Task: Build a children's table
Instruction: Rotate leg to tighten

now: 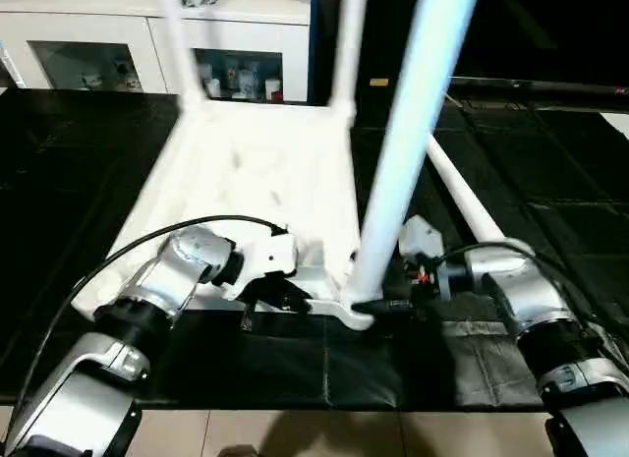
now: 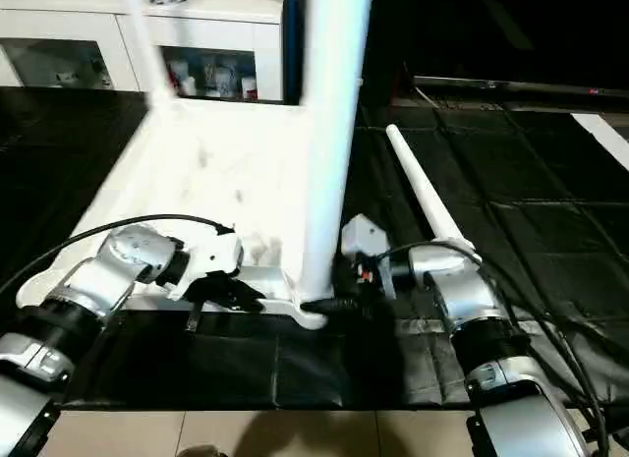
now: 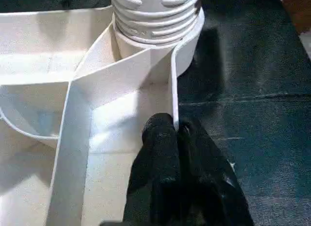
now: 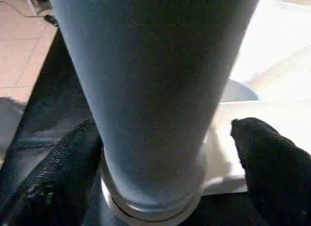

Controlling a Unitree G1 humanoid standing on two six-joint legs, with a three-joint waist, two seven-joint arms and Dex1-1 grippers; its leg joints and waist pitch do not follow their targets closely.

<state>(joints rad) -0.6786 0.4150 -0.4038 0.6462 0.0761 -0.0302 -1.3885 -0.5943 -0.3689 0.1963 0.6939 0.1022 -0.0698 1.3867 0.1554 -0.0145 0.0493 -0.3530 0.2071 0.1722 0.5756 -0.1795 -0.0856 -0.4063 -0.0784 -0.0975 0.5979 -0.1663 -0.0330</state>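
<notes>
The left gripper (image 3: 177, 133) is clenched on the thin upright rim of the table (image 1: 256, 172), one finger on each side of the wall, probably to keep the upturned top from turning or sliding. The right gripper (image 4: 165, 153) stands spread around the base of the near leg (image 1: 413, 133); whether its fingers (image 4: 272, 163) press the leg I cannot tell, but the pose suits twisting it into its socket. Just beyond the left jaws sits that leg's ribbed, threaded end (image 3: 155, 14), a detail the head views miss. Those views show instead the table lying underside up on the black mat (image 1: 550, 162), two far legs standing, and a loose leg (image 2: 423, 197) lying beyond the right gripper.
</notes>
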